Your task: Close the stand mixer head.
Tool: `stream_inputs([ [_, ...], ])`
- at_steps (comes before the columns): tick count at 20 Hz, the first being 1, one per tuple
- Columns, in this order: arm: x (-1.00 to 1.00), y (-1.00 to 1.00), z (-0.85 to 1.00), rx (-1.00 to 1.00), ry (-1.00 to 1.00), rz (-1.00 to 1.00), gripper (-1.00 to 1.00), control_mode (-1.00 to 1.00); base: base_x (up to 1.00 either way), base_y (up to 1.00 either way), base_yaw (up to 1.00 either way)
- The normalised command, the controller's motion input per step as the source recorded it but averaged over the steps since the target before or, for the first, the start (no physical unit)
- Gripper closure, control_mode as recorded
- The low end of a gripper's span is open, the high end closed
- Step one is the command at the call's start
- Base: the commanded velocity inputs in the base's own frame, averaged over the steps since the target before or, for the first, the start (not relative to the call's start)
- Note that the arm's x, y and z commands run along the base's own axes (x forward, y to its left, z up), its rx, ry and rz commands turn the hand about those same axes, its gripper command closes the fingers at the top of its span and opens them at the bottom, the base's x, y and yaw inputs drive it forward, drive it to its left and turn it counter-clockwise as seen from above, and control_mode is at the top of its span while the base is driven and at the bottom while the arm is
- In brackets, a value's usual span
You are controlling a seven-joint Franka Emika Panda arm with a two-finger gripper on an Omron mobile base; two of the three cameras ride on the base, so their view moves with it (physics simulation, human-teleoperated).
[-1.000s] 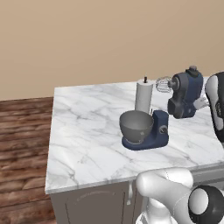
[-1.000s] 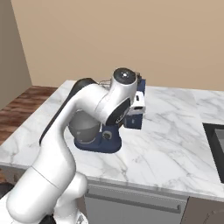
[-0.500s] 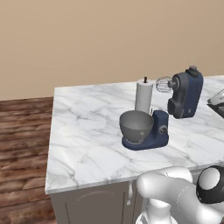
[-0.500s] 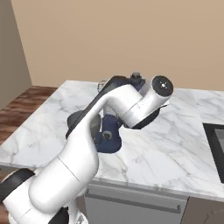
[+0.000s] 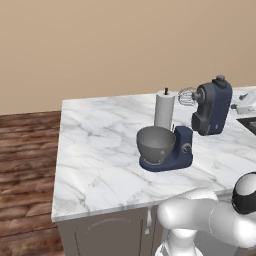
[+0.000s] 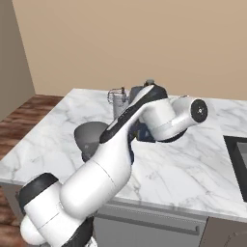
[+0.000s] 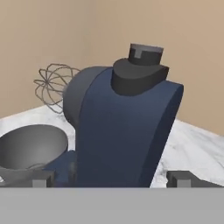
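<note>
The pincer (image 7: 112, 179) stood apart, its two dark tips spread wide and clamped on nothing. Straight ahead of it, between the tips and close, rose the stand mixer head (image 7: 124, 131), standing upright apart from the navy base (image 5: 172, 152) on the marble table (image 5: 100, 150). The wire whisk (image 7: 54, 85) and grey bowl (image 7: 30, 148) lay beyond to the pincer's left.

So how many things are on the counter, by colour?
Navy blue: 2, the mixer head and the mixer base
Grey: 2, the bowl and the whisk
White: 1, the paper towel roll
Total: 5
</note>
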Motion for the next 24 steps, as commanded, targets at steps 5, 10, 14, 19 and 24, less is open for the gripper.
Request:
stream_inputs([
  [5,0.72,0.05,0.00,0.02,-0.16,0.11,-1.00,-1.00,0.00,0.00,0.00],
  [10,0.43,0.76,0.00,-0.09,0.01,0.33,-1.00,-1.00,0.00,0.00,0.00],
  [14,0.21,1.00,-0.06,-0.19,0.04,0.53,-1.00,-1.00,0.00,0.00,0.00],
  [19,0.00,1.00,-0.24,-0.18,0.06,0.65,-1.00,-1.00,0.00,0.00,0.00],
  [24,0.00,1.00,-0.65,-0.27,0.00,0.61,-1.00,-1.00,0.00,0.00,0.00],
])
